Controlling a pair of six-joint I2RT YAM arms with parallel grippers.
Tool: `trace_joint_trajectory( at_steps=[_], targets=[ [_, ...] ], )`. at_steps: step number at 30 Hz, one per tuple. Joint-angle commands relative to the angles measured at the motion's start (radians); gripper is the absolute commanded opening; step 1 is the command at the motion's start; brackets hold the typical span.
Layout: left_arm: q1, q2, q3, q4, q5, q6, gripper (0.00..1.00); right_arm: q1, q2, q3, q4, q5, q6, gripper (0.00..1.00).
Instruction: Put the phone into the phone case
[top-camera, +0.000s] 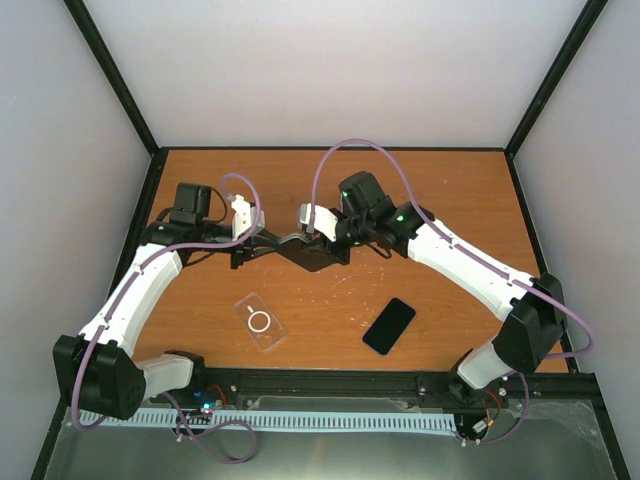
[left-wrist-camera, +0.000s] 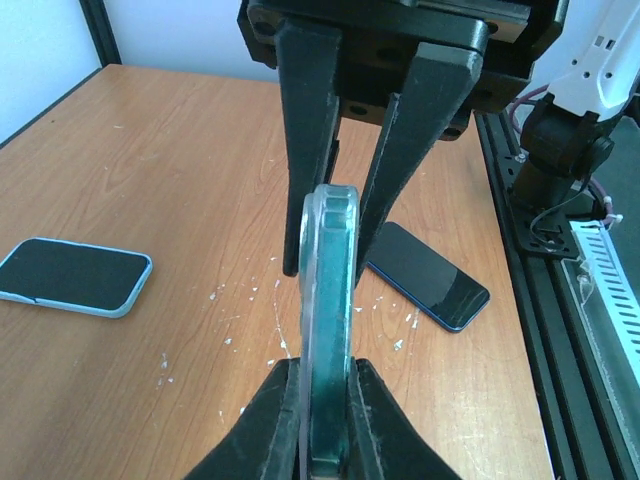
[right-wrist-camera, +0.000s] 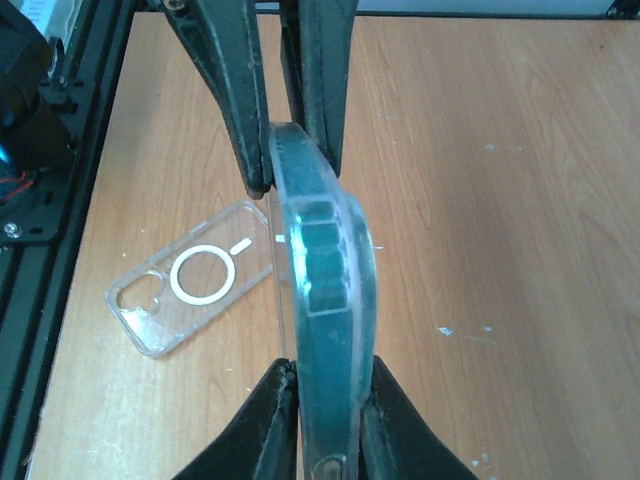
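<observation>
Wooden tabletop (top-camera: 450, 180), left claw (left-wrist-camera: 325, 392) and right claw (right-wrist-camera: 325, 400) clamped on clear-edged phone (top-camera: 318, 252), ring-marked clear case (top-camera: 262, 322) nearby

The phone case (top-camera: 260, 323) is clear glossy plastic, the phone (top-camera: 389, 326) glossy black, the table (top-camera: 450, 190) scuffed wood.

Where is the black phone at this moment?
In the top view the black phone lies flat on the table, near its front edge, right of the clear case.
</observation>
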Motion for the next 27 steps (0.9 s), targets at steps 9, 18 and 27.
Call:
trace_joint_trajectory(
  at_steps=[9, 18, 27],
  targets=[
    [-0.004, -0.007, 0.065, 0.049, 0.076, -0.008, 0.01, -0.011, -0.036, -0.04, 0.009, -0.026, 0.027, 0.26],
    [-0.004, -0.001, 0.094, 0.008, 0.122, 0.028, 0.01, -0.036, -0.044, -0.09, 0.018, -0.062, 0.026, 0.18],
    [-0.003, 0.001, 0.097, 0.014, 0.116, 0.033, 0.01, -0.059, -0.052, -0.092, -0.002, -0.103, 0.028, 0.05]
  ],
)
